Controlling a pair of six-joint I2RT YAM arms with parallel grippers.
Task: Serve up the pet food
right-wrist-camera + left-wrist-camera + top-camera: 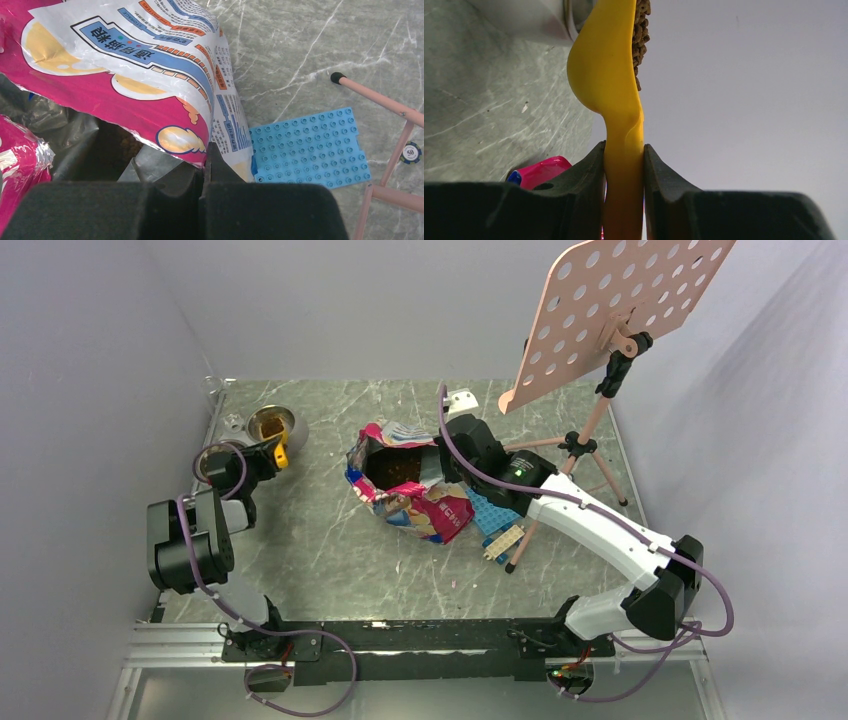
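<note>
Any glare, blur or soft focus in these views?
Top external: even light, sharp, no harsh shadows. Left wrist: scoop and kibble sharp, left hand dark and soft at the lens. Right wrist: pouch print crisp, some glints, right hand a blurred black mass.

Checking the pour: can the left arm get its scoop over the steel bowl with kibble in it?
Probably yes. The left end effector grips the scoop, kibble in it, right beside that bowl's rim, nothing visible between them.
</note>
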